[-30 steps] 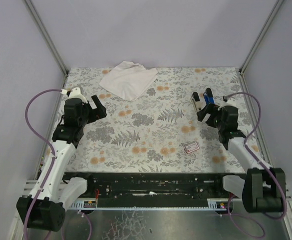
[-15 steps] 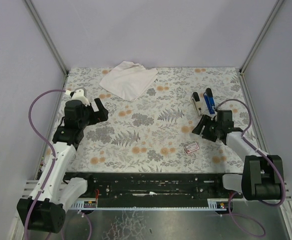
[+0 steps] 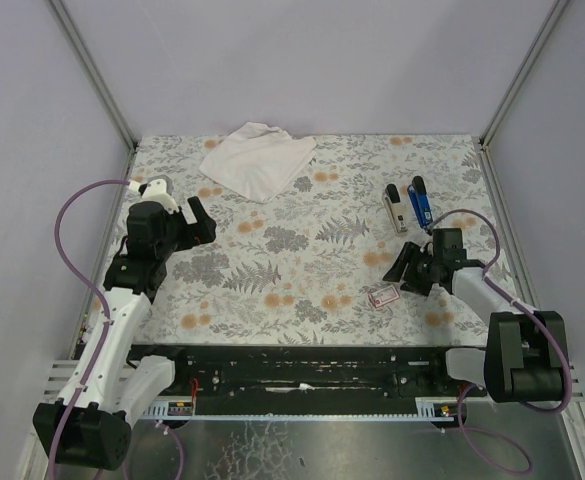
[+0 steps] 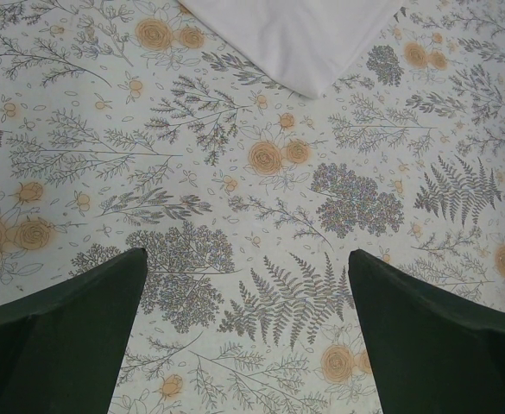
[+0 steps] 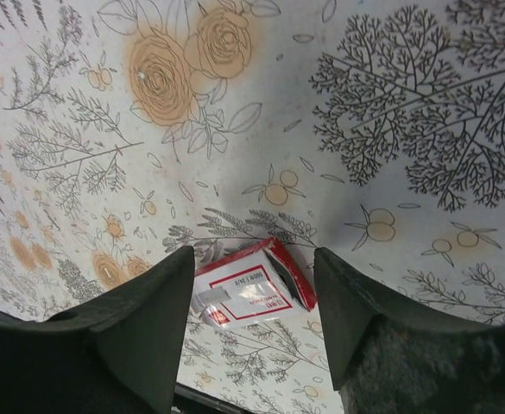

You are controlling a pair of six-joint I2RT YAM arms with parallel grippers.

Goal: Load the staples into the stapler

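Right gripper is partly open, fingers either side of the staples lying near right. Can't tell if they touch, since one corner is hidden. Left gripper gapes wide and holds nothing.

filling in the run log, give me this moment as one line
step: pre-grasp | right gripper: open, aimed at staples box | left gripper: open, empty | staplers: lying untouched

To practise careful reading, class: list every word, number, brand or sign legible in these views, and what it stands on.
No text can be read anywhere.
staple box: print on its red-and-white label, too blurred to read.
grey stapler, blue stapler: too small to show any lettering.
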